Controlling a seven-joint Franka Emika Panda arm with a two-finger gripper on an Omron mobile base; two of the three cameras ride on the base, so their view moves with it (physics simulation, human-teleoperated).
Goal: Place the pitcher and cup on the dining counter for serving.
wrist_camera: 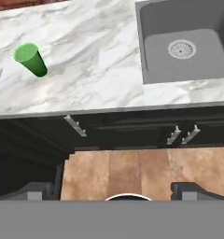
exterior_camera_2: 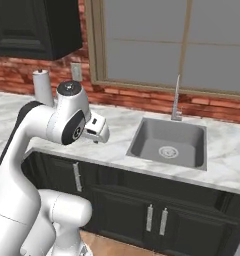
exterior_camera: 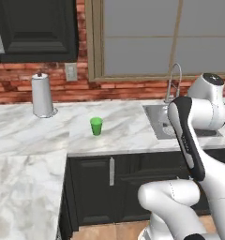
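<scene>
Hand view has our hand [wrist_camera: 116, 189] hanging above the floor with fingers wide apart, gripping nothing. The cup [wrist_camera: 31, 59] stands upright on the kitchen bench [wrist_camera: 95, 60], left of the sink [wrist_camera: 186, 46], so we probably grab it first.

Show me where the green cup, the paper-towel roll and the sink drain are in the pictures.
cup [exterior_camera: 96, 126]: left base view, middle of its side wall.
paper-towel roll [exterior_camera: 41, 95]: left base view, middle of the white roll.
sink drain [wrist_camera: 181, 48]: hand view, centre of the strainer.
</scene>
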